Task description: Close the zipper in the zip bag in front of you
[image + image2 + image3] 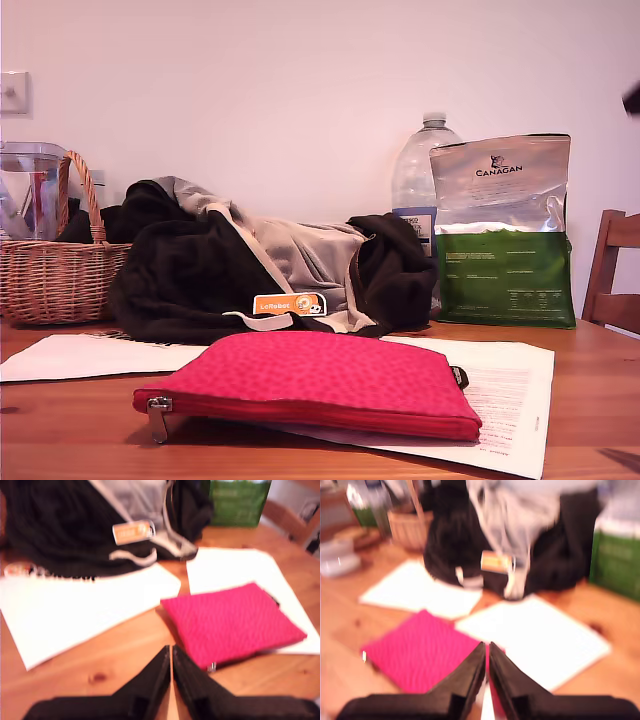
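The zip bag [320, 375] is seen lying flat on the wooden table [60, 440], partly on a paper sheet [505, 395], w/ a second sheet [90, 355] laid toward the exterior view's left. The zipper [300, 408] runs along the long edge nearest the exterior camera. Its silver slider [158, 405] is parked at the end on the exterior view's left, w/ the pull tab [158, 430] hanging toward the table. A small black side tag [459, 377] sticks out at the opposite end. Whether the teeth are joined along the edge can't be told.

My first gripper [171, 650] is held above bare table near the slider corner of the bag [232, 622] — jaws pressed together, nothing btwn them, no contact w/ the fabric. The slider [212, 667] shows just beyond the tips, though blurred.

My second gripper [487, 646] is likewise closed on nothing. Its tips are lined up over a corner of the bag [420, 650] where it meets the paper. No contact w/ the bag — held well above it.

Behind the bag are a dark jacket [200, 280] w/ an orange label [288, 304], a wicker basket [50, 280], a clear bottle [425, 170] & a green-and-silver foil bag [505, 235]. A chair [612, 270] stands at the exterior view's right edge.
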Controlling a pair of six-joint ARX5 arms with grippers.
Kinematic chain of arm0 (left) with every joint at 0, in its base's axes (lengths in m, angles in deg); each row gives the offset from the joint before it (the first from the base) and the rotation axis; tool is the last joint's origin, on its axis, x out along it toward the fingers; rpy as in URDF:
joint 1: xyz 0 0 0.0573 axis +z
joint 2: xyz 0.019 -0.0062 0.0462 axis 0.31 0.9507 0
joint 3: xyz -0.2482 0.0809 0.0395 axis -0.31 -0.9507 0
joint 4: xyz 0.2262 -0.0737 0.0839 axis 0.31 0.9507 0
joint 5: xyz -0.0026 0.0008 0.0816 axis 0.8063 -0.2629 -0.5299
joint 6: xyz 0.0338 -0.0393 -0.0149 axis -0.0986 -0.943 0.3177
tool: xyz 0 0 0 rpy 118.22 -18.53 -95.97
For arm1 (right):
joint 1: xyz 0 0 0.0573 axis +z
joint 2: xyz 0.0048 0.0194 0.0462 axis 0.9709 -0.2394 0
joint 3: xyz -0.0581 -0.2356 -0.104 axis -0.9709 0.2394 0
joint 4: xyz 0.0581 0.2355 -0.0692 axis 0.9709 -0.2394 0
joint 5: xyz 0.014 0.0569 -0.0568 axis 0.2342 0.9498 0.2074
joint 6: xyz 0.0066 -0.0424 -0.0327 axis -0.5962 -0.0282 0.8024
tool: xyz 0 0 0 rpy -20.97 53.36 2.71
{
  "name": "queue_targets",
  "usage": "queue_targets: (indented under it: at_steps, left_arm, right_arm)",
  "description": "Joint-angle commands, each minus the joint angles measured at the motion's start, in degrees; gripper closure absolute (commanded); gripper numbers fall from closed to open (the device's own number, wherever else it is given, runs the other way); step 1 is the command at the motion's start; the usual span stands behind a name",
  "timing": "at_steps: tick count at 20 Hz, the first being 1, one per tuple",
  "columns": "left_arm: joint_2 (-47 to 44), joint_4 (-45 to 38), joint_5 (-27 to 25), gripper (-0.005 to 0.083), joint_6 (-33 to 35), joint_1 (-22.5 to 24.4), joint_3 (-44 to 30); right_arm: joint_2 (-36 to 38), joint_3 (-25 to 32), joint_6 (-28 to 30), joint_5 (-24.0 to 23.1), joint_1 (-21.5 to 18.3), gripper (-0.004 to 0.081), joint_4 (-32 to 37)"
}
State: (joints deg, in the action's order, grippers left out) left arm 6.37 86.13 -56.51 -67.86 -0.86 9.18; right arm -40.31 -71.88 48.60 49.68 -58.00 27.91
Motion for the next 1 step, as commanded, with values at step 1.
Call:
queue_targets:
  at_steps: [1]
  left_arm:
    - [-0.39,-0.48,0.02,0.0797,-0.17,0.0,-0.61]
  right_arm:
    - [-0.2,0.79,-0.02,0.07,0.22,0.0783,-1.99]
